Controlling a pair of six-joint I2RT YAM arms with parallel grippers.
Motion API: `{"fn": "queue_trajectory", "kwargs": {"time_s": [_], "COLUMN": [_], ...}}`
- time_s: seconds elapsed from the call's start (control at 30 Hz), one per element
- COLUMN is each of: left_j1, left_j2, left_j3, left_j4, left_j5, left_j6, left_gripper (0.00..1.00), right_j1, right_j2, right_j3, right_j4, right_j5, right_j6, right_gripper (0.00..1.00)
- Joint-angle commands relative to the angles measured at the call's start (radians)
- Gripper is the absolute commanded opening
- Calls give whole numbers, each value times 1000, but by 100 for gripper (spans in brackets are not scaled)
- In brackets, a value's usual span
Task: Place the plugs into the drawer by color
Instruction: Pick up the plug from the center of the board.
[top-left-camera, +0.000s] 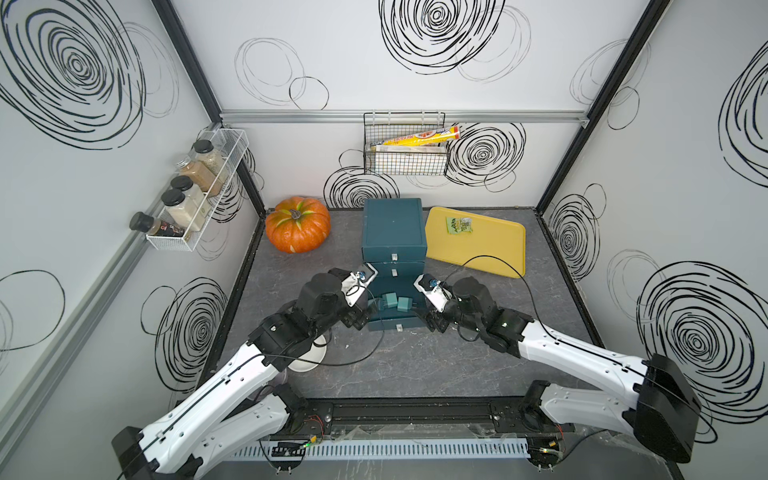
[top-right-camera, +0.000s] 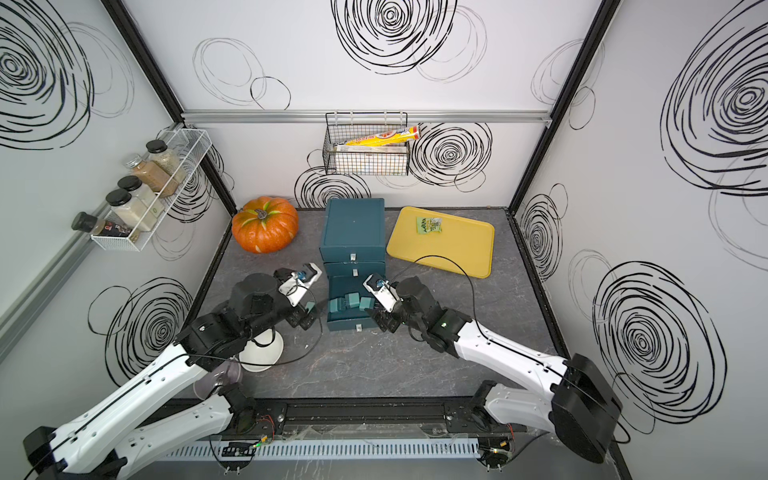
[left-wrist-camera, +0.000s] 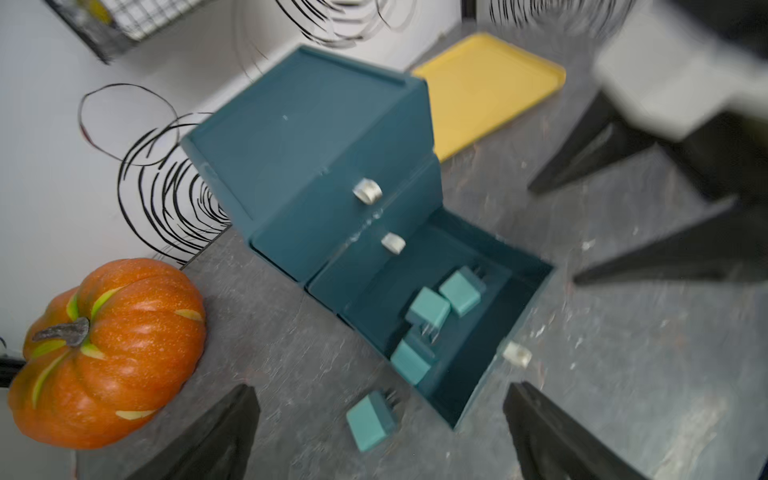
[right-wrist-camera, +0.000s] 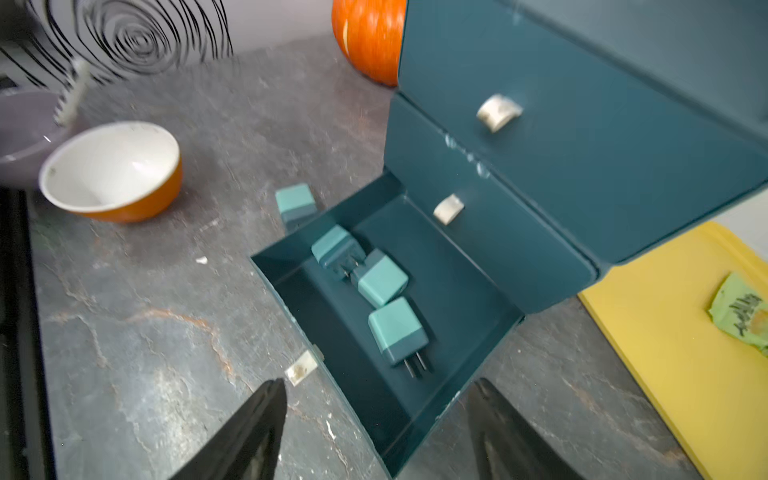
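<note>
Flanking the bottom drawer (right-wrist-camera: 457, 291) holding three teal plugs (right-wrist-camera: 382, 280), left gripper (left-wrist-camera: 379, 388) and right gripper (right-wrist-camera: 376, 382) are hovering spread and empty, while the stray plug (left-wrist-camera: 372, 419) beside it is probably awaiting the next grasp.

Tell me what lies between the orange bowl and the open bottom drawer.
One teal plug, on the table just outside the drawer, beside its side wall; the right wrist view shows this.

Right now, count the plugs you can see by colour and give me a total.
Teal plugs in the open bottom drawer: 3
Teal plug on the table beside it: 1
Other colours in view: 0
Total: 4
</note>
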Motion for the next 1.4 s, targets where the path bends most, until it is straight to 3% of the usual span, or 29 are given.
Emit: {"fn": "queue_trajectory", "kwargs": {"time_s": [0.0,0.13,0.23,0.5,0.73,1.03,1.37], "left_j1": [-17,50,81,161,195,256,279], "left_j2": [6,101,171,348,568,672,781], "left_j3": [-42,-1,-17,1,126,71,95], "left_j4": [-42,-170,-226,-175,-163,1,31], "left_j5": [-4,7,-53,-77,-57,-12,81], "left_j6": [322,447,521,700,710,745,740], "left_gripper": [99,99,99,99,99,99,99], "right_j1": [-2,-4,-3,-4,-3,-4,-3], "right_j2": [-109,-186,-232,-247,-259,-278,-286], "right_j3": [-58,-96,-116,-134,-141,-155,-156], "right_j4": [138,156,176,186,192,202,202], "right_j5": [-9,-7,12,13,22,34,36], "right_j6": [33,43,44,52,51,52,53], "right_gripper": [74,75,74,75,75,69,69]}}
